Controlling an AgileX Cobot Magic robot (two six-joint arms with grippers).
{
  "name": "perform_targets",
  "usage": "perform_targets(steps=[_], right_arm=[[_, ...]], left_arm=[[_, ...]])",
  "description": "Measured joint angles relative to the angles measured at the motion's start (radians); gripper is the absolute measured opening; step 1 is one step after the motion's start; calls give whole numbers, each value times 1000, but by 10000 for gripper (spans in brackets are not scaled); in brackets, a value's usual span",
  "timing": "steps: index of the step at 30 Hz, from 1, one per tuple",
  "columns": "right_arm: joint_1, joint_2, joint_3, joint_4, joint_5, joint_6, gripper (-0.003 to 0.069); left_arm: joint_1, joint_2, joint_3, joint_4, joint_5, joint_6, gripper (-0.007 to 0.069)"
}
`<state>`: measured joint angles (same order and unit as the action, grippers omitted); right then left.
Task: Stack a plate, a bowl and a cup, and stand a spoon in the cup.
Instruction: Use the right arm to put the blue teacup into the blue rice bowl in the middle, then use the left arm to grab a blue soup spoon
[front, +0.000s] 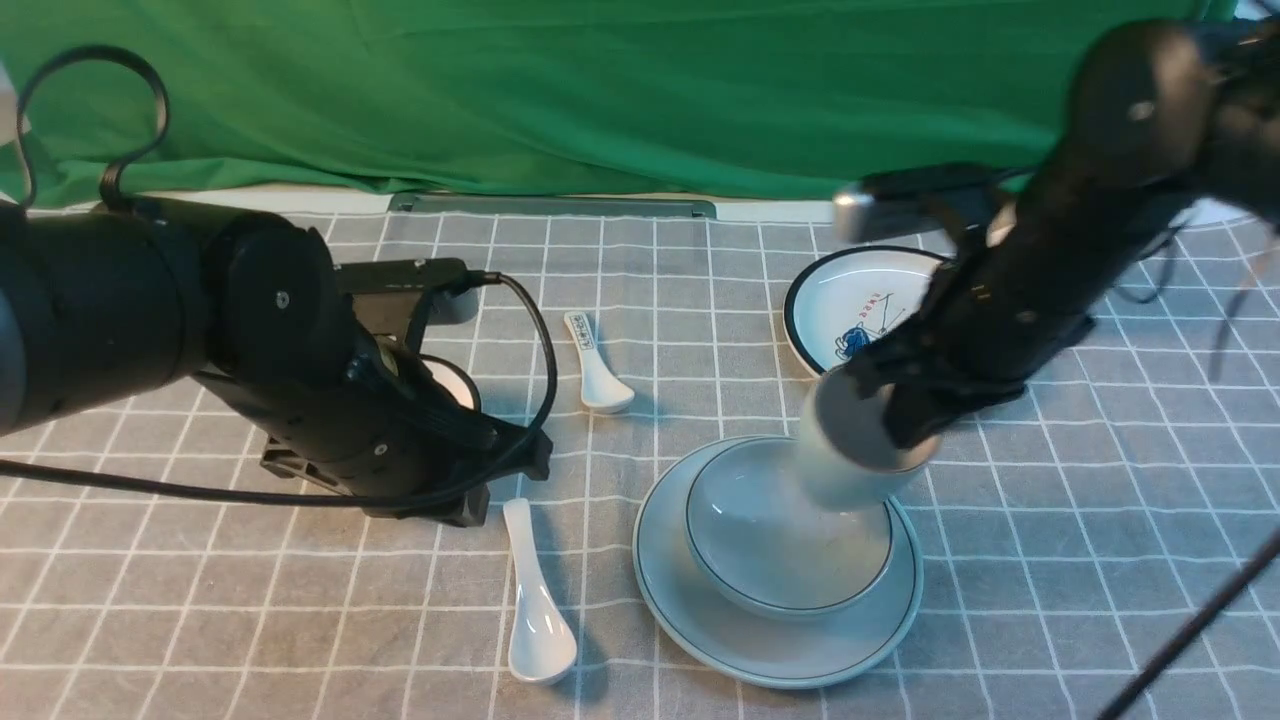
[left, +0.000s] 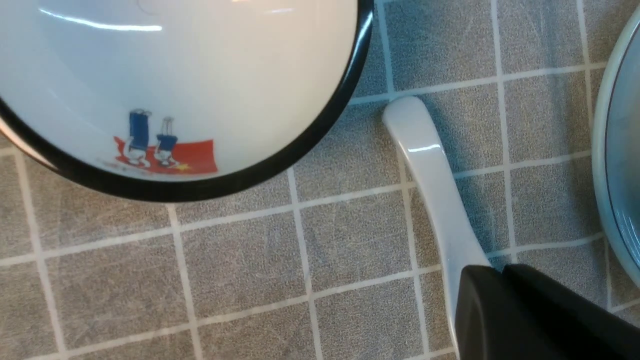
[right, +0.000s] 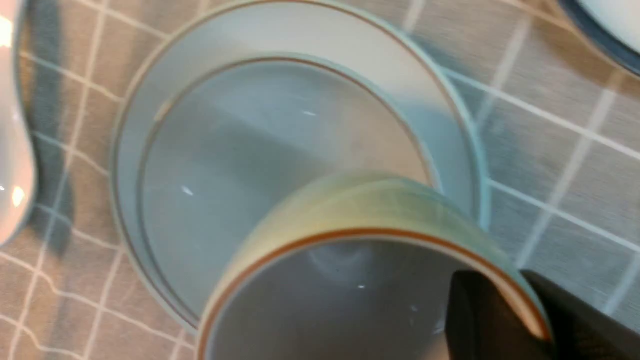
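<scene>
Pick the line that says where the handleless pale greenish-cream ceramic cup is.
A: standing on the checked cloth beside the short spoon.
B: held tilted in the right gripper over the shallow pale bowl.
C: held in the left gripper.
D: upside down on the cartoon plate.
B: the right gripper pinches the cup by its rim, tilted over the bowl sitting on the large plain pale plate.

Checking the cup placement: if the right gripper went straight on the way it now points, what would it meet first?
Probably the bowl on the plate: the right gripper, holding the cup, points down into it, though depth is unclear.
</scene>
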<state>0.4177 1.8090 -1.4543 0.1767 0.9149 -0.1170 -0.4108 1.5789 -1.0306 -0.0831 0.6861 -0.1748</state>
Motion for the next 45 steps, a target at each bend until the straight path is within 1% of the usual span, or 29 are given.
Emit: perform_targets(steps=[7,11,13,14,15,17,18,19,20,21,22,24,26,28,31,33,35,36,37,38,39,40,41,43,44,45], right_arm=[[39,95,-25,-2,-14,25,84],[48,118,-26,-2,-16,27,106],[48,122,-26,-3,-16,27,122],[48,123,-26,-2,-16,28,150],[48,123,-26,-2,-16,28,154],[48,123,-27,-1,-16,29,212],[48,123,-27,-1,-15,29,254],[48,123,-27,-1,-14,29,260],[48,123,-30,-1,-5,29,298],[48,123,-43,-1,23,29,345],[48,123,-54,-1,38,29,366],[48,114,-91,-1,86,23,409],[48,95,-121,-1,125,18,430],[48,66,-153,-1,157,1,439],[48,-7,-181,-19,188,-9,440],[48,-79,-186,-63,211,-11,440],[48,-148,-186,-120,212,-8,440],[48,-155,-186,-126,213,-6,440],[48,-218,-186,-185,215,6,440],[48,-225,-186,-197,215,10,440],[48,-282,-186,-238,216,27,440],[48,-289,-186,-243,216,27,440],[48,-346,-186,-282,216,43,440],[48,-413,-187,-310,217,53,440],[48,-442,-187,-324,217,55,440],[48,-463,-187,-333,217,57,440]], left_arm=[[0,0,0,-5,3,0,11],[0,0,0,-11,4,0,11],[0,0,0,-18,6,0,11],[0,0,0,-23,6,-4,13],[0,0,0,-23,6,-4,15],[0,0,0,-24,3,-16,46],[0,0,0,-24,-11,-17,76],[0,0,0,-24,-17,-18,82],[0,0,0,-24,-33,-18,112],[0,2,0,-24,-54,-19,181],[0,5,0,-24,-61,-19,206],[0,26,0,-26,-69,-19,298],[0,59,0,-28,-72,-19,379],[0,93,0,-32,-75,-19,444],[0,139,0,-51,-100,-19,517],[0,168,-1,-70,-114,-19,540],[0,190,-8,-77,-117,-19,537],[0,196,-11,-77,-117,-19,534],[0,222,-28,-80,-118,-19,513],[0,229,-33,-80,-118,-19,506],[0,253,-54,-81,-118,-19,477],[0,260,-57,-81,-118,-19,468],[0,280,-80,-80,-114,-19,421],[-2,297,-102,-79,-111,-19,351],[-5,305,-109,-76,-111,-19,292],[-7,307,-111,-68,-109,-19,258]])
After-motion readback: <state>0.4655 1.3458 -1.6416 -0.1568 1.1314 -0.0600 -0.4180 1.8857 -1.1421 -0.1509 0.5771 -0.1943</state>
